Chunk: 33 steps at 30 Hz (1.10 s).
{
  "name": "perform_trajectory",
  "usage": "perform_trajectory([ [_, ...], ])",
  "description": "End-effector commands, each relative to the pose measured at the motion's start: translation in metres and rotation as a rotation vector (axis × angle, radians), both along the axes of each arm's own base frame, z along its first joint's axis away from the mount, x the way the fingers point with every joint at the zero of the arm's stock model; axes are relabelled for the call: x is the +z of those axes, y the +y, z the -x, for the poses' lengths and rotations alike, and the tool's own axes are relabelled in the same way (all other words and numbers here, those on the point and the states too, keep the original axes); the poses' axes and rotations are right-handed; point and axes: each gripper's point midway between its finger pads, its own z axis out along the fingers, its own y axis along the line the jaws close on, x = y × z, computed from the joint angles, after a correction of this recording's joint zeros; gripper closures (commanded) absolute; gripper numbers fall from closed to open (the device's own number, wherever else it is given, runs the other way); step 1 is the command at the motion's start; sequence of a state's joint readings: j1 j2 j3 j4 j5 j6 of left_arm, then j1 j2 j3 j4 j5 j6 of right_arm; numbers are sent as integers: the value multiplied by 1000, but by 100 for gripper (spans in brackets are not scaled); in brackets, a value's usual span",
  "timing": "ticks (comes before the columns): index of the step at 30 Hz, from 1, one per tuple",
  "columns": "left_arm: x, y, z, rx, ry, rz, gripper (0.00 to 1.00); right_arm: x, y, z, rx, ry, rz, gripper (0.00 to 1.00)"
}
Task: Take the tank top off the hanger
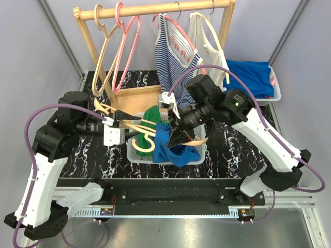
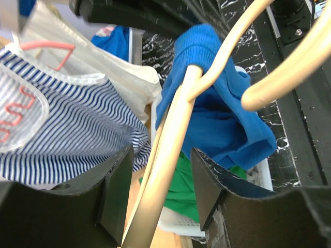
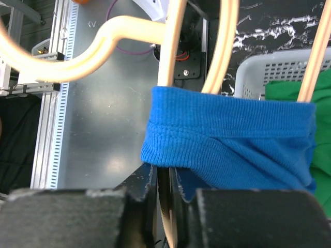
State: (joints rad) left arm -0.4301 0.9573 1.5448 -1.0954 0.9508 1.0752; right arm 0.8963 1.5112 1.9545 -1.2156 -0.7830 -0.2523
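Inward, left tool (image 1: 125, 118) astride hanger (image 2: 170, 150), right tool (image 1: 182, 137) opposite.

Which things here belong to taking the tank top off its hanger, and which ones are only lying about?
For the job: blue tank top, cream hanger, left gripper, right gripper.

Just lying about: striped tank top, white tank top, wooden rack, green cloth, white basket, blue clothes in the far bin.
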Motion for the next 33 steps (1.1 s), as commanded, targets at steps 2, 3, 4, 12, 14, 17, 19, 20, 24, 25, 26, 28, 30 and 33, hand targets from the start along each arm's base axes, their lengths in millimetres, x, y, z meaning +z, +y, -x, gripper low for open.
perform_trajectory([
  [2,9,2,9,14,22,11,100,31,1,2,14,-82,-119,90],
  [3,9,2,8,17,35,8,100,32,3,4,24,-64,-122,87],
  [4,12,2,10,28,61,16,100,33,3,5,26,-62,-124,81],
  [12,1,6,4,158,233,32,100,61,-18,-11,-128,-246,-186,67],
  [14,-8,7,4,171,235,47,100,67,-20,-14,-147,-289,-216,78],
  [17,-12,4,1,181,244,71,100,74,-24,-17,-178,-322,-244,80],
  [19,-17,3,-2,191,271,65,100,72,-25,-23,-210,-338,-235,59],
  [20,-19,3,-5,205,276,59,100,69,-25,-27,-228,-344,-223,56],
  [24,-11,5,-14,237,234,72,100,76,-40,-55,-399,-458,-221,48],
  [25,-10,6,-16,246,225,73,100,79,-40,-64,-441,-491,-238,45],
  [26,-11,7,-21,270,213,70,100,82,-45,-70,-483,-521,-246,43],
  [28,-10,9,-31,300,169,71,100,94,-61,-86,-606,-601,-280,38],
  [30,4,14,-54,389,79,116,100,107,-74,-93,-683,-653,-306,34],
  [33,35,22,-82,505,-60,189,100,109,-72,-91,-686,-633,-320,34],
])
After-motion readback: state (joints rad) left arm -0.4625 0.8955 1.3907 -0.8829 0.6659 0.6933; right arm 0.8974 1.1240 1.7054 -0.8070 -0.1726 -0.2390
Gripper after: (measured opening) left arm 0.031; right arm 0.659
